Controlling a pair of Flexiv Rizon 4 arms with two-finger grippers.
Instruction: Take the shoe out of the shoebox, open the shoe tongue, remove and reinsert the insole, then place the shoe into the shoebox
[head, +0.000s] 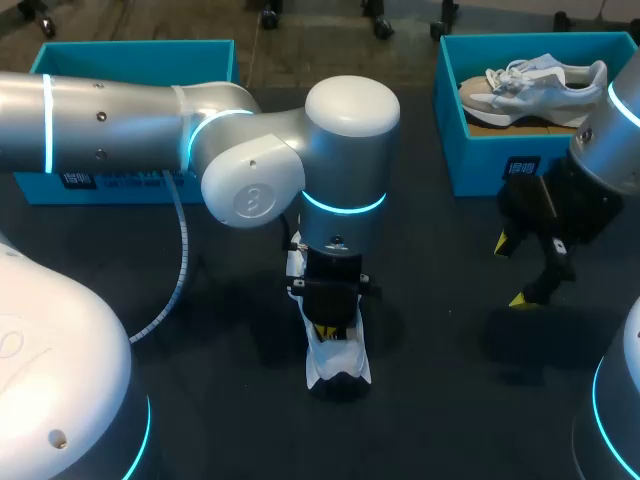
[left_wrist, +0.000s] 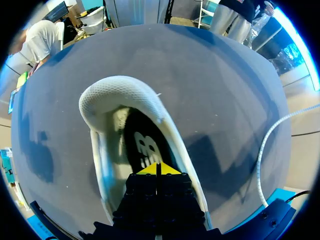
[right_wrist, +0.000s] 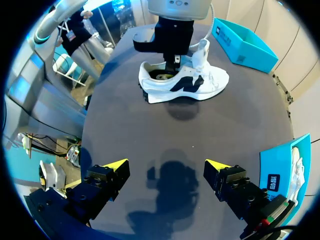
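Note:
A white shoe (head: 338, 362) with a dark side mark stands on the dark table, near the middle. My left gripper (head: 327, 331) points down into its opening. In the left wrist view that gripper (left_wrist: 157, 169) is shut, yellow tips together inside the shoe (left_wrist: 117, 95), just over the black insole (left_wrist: 142, 145); whether it pinches the insole is unclear. My right gripper (head: 513, 270) hangs open above bare table at the right, apart from the shoe. In the right wrist view the shoe (right_wrist: 210, 82) lies well ahead of the right gripper (right_wrist: 165, 165), with the left gripper (right_wrist: 172, 59) in its opening.
A blue shoebox (head: 452, 120) at the back right holds a second, light-coloured shoe (head: 535, 85). Another blue shoebox (head: 130, 52) stands at the back left, behind my left arm. A grey cable (head: 183, 255) trails from the left arm.

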